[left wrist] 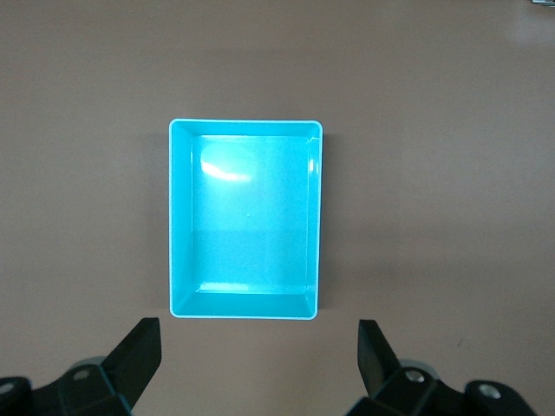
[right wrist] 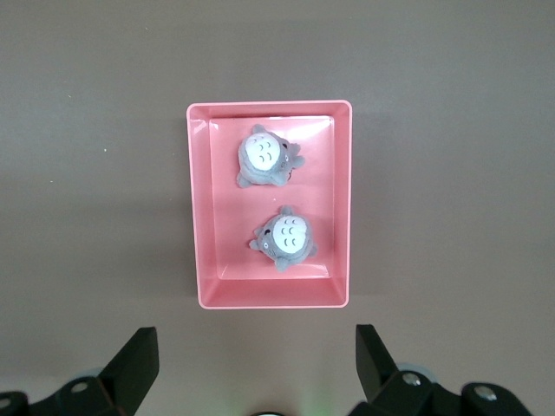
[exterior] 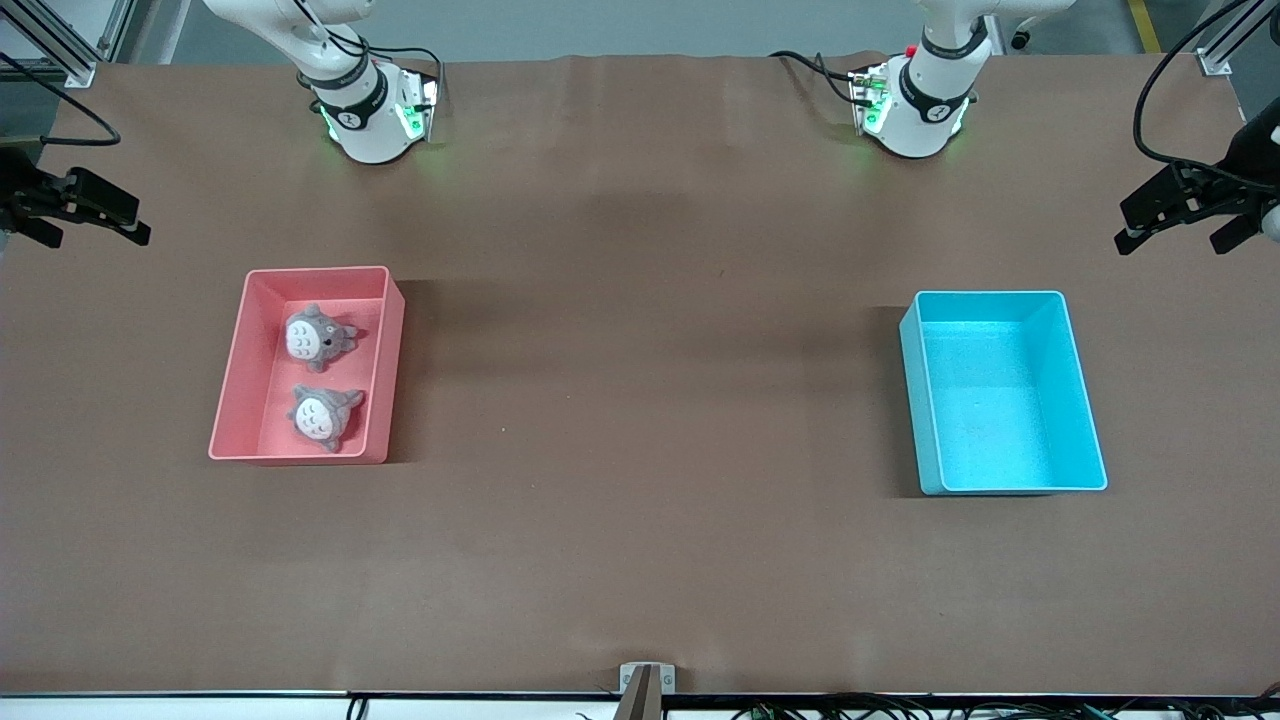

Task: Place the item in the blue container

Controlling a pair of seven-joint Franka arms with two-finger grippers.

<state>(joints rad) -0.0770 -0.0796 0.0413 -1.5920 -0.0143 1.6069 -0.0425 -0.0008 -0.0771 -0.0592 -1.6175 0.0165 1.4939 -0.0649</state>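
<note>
Clearly you are at the start, nothing picked yet; both plush toys (exterior: 320, 335) lie in the pink bin (exterior: 232, 385) toward the right arm's end; the blue container (exterior: 1085, 400) sits bare, well apart; the right gripper (right wrist: 251, 364) hangs wide open and empty above the pink bin; the left gripper (left wrist: 258, 360) waits likewise above the blue one; next, lower the right onto a toy.

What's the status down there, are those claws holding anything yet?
Left end effector and right end effector open, empty, waiting at the table ends. Blue container empty. Two grey plush toys in pink bin. Nothing in the way.
</note>
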